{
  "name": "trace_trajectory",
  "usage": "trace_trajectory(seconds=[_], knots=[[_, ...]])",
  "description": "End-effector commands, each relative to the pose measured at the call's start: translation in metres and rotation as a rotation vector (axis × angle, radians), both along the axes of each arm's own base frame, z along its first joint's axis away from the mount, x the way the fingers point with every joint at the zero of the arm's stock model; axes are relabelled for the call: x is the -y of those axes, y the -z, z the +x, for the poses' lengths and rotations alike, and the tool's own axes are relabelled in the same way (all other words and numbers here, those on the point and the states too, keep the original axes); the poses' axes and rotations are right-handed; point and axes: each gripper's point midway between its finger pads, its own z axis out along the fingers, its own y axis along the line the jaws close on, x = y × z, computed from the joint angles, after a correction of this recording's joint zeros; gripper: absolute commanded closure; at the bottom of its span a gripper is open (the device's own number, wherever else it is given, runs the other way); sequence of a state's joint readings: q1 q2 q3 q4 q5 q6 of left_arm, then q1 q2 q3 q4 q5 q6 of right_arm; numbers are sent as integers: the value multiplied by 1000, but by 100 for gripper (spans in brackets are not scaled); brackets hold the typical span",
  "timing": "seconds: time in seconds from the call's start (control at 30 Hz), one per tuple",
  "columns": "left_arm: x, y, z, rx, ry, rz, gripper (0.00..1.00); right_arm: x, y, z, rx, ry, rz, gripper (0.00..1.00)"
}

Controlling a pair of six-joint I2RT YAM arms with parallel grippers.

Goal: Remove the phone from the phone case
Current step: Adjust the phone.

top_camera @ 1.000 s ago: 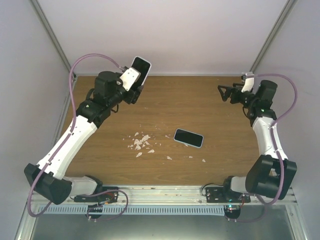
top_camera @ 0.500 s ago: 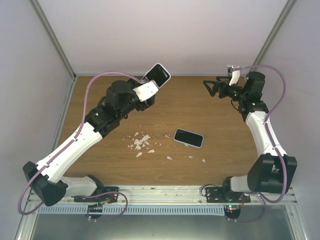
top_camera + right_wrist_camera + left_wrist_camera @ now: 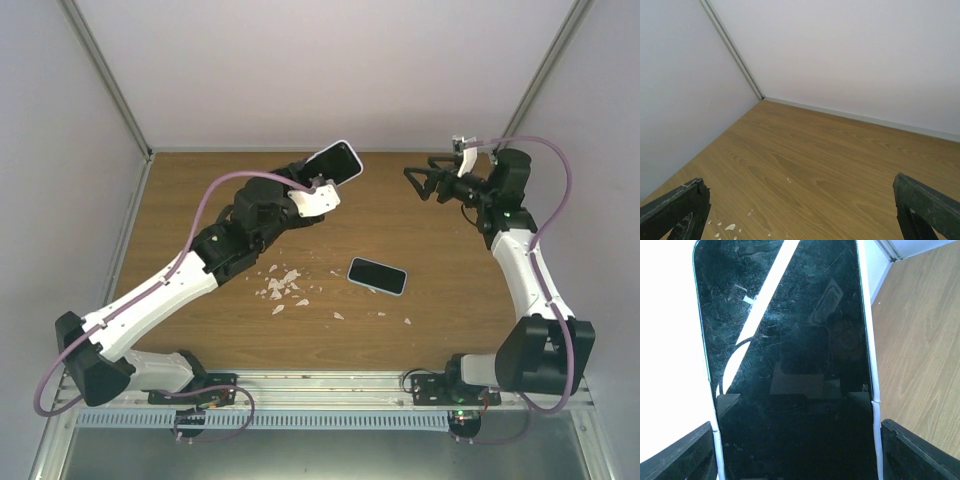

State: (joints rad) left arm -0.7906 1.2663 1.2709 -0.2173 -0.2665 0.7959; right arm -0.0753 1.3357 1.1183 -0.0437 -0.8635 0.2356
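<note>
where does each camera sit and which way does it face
top external: above and behind the bases, looking down at the table; left arm, right arm show.
left wrist: on the raised arm, facing the held phone; pincer fingers flank it.
right wrist: looks across the table to the far left corner; open pincer fingers below.
shared: white crumbs, top and right wrist.

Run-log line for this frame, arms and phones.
left gripper: gripping phone, held above table | right gripper: open, empty, in air | second phone: flat on table | white crumbs: near it
</note>
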Motion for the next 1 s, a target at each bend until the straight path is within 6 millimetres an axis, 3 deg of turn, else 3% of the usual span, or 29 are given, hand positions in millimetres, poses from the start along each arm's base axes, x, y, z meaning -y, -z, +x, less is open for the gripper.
trace_trajectory(seconds=[0.0, 0.33, 0.67, 0.97], knots=[[1, -49, 4, 167, -51, -85, 70, -9, -7, -13, 30, -57, 21, 0], [12, -30, -2, 179, -10, 12, 71, -21, -13, -27, 55, -148, 27, 1], [23, 16, -12, 38, 84, 103, 73, -75, -6, -84, 26, -501, 44, 0], [29, 37, -10, -3, 100, 146, 73, -99, -12, -102, 6, -619, 71, 2]])
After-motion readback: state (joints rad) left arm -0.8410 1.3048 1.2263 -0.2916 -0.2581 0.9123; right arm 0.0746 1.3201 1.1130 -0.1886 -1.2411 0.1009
